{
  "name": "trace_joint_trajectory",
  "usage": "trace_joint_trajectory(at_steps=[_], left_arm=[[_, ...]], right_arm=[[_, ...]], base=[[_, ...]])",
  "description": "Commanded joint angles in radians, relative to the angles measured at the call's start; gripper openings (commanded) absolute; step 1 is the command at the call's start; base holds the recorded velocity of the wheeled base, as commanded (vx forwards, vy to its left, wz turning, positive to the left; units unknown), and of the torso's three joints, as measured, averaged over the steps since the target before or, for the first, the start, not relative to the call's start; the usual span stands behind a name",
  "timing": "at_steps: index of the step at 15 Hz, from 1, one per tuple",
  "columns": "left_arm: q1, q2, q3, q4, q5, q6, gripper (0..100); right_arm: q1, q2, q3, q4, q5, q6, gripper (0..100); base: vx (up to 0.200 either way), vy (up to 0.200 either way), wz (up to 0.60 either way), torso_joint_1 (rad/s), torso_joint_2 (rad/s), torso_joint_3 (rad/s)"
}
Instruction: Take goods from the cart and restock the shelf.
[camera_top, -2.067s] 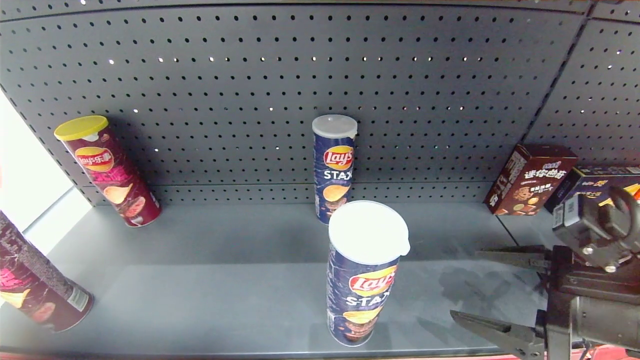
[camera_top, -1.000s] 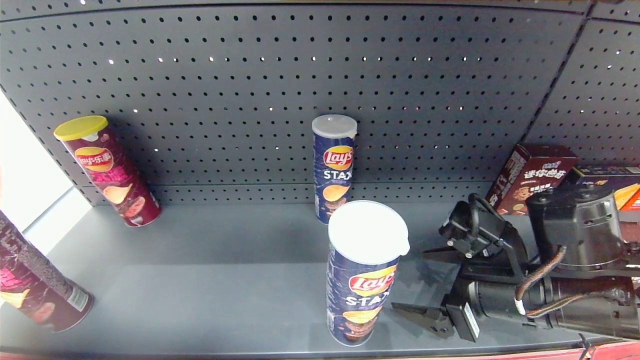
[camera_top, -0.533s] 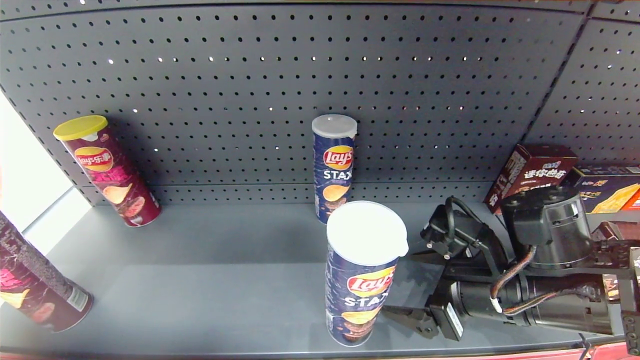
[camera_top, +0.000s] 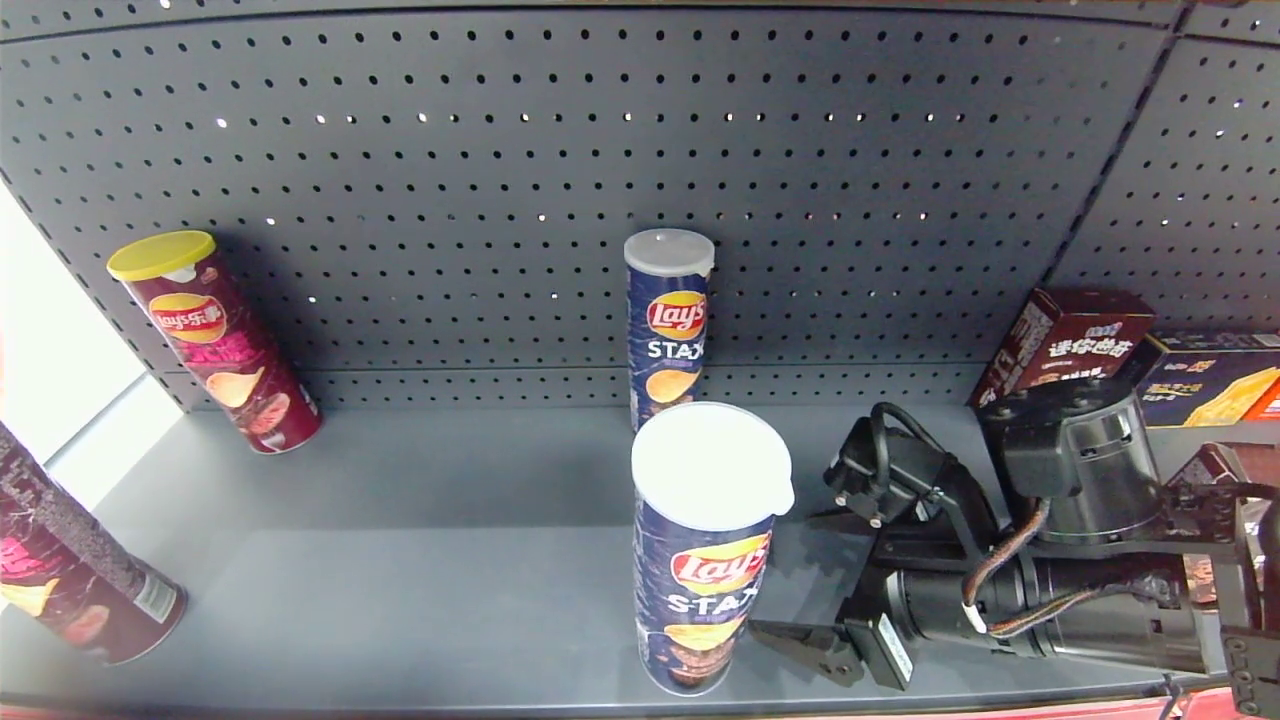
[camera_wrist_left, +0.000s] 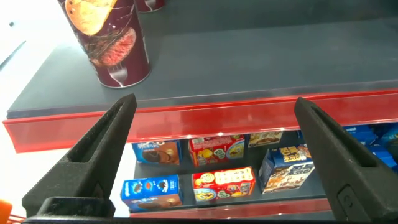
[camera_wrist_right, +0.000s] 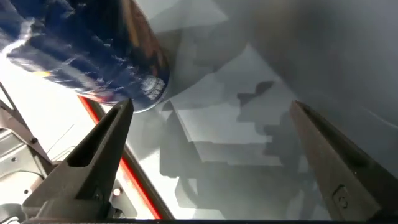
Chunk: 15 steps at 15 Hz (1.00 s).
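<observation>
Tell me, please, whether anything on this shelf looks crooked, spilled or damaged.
Nothing is spilled or damaged. One oddity: the front blue can stands close to the front edge of the shelf, and the open right gripper lies right beside its base, one finger nearly touching it.

Snack boxes, perhaps biscuits, lower down

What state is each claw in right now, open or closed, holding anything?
Left claw: open, empty.
Right claw: open, empty, beside the tall dark blue chip can with white lid.
</observation>
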Motion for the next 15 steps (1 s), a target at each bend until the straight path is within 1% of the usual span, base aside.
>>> trace_joint_trajectory(at_steps=[1, 11, 15], left_arm=[[-0.001, 0.003, 0.000, 0.000, 0.000, 0.000, 100], [0.000, 0.003, 0.000, 0.000, 0.000, 0.000, 100], [0.000, 0.002, 0.000, 0.000, 0.000, -0.001, 100]], right_arm=[[-0.006, -0.004, -0.008, -0.001, 0.001, -0.001, 100], [0.006, 0.014, -0.008, -0.001, 0.002, -0.002, 100], [0.011, 0.039, -0.030, -0.001, 0.002, -0.002, 100]], base=[[0.000, 0.000, 0.00, 0.000, 0.00, 0.000], [0.000, 0.000, 0.00, 0.000, 0.00, 0.000], [0.000, 0.000, 0.00, 0.000, 0.00, 0.000]])
